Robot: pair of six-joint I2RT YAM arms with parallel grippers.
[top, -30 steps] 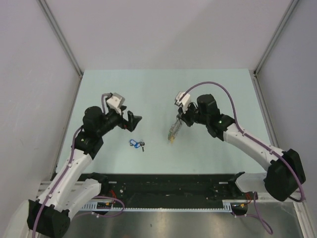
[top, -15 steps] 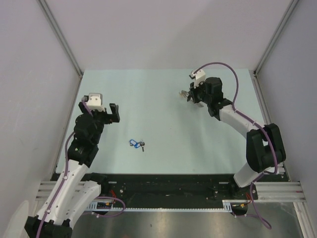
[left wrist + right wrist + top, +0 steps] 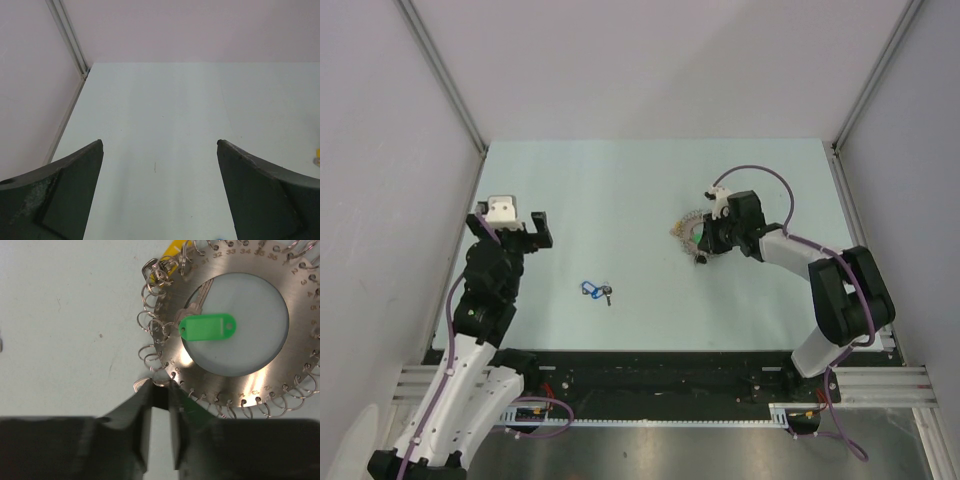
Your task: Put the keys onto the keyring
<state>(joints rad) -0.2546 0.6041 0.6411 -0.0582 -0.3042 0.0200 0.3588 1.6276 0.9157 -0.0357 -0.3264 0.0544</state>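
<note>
Some keys threaded already: others (image 3: 595, 290) lie loose, apart from the keyring (image 3: 300, 355) the right gripper (image 3: 161, 387) pinches; left gripper (image 3: 160, 145) gapes

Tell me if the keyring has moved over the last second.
Yes. The keyring has moved right and farther back, away from the blue-tagged keys, and now lies flat.

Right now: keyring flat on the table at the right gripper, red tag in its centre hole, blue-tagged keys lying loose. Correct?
No: the tag in the centre hole of the keyring is green, not red; the right wrist view shows it. Rest holds: ring flat at the right gripper, keys loose.
</note>
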